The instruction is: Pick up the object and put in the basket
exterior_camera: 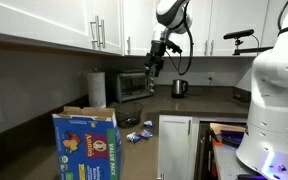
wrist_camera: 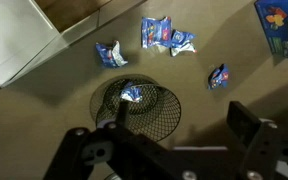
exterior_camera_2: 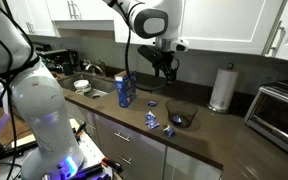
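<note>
Four loose packets (wrist_camera: 156,32) on surface (wrist_camera: 24,120), all beyond fingers (wrist_camera: 252,128). Fifth packet (wrist_camera: 132,95) already in basket (wrist_camera: 169,112), between fingers, well below. Fingers apart, empty. We expect risks: thin packet slipping from pinch, descent snagging basket rim, two adjacent packets grabbed together.

A blue box (exterior_camera_2: 125,90) stands on the counter (exterior_camera_2: 209,132), below and to one side of the gripper (exterior_camera_2: 167,68). A paper roll (exterior_camera_2: 222,88) stands at the other side, with a toaster oven (exterior_camera_2: 279,115) beyond it. Behind hang white cabinets (exterior_camera_2: 224,25).
</note>
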